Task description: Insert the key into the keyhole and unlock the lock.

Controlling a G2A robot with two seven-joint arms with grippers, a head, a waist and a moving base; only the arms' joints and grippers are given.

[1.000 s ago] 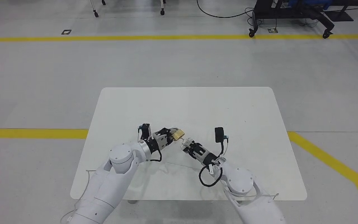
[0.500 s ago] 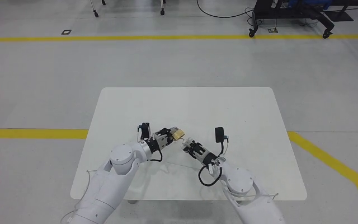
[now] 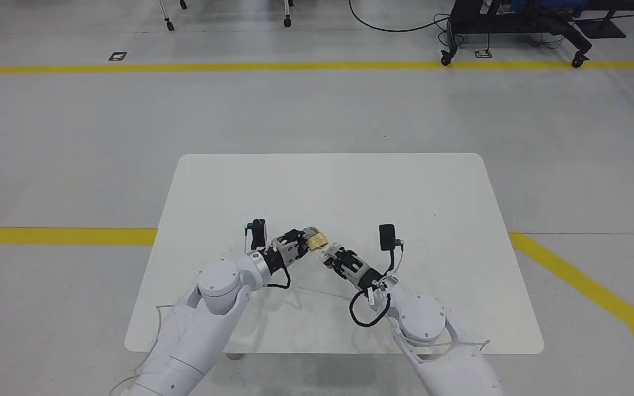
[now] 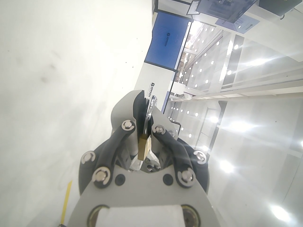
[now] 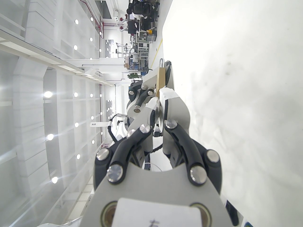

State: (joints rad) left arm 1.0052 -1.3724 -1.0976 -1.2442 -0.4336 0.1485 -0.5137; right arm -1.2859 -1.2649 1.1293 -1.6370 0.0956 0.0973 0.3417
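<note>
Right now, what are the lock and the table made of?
The lock looks like brass: a dull yellow-gold body. Its loop looks like steel, silvery and glinting. The table has a smooth, matte white top, maybe plastic or painted board; I can't tell which.

lock (image 4: 144, 148): brass body, satin sheen; shackle (image 4: 152, 104) polished bright metal. key (image 5: 160, 116): plain silvery metal. table (image 3: 426, 198): white, matt, smooth, a few faint scuffs. left gripper (image 4: 146, 110): jaws matt grey plastic, links (image 4: 111, 147) black, pins (image 4: 127, 125) glossy metal.

Probably a robotics lab hall — yellow floor lines (image 3: 297, 67), wheeled cart (image 3: 515, 22).
</note>
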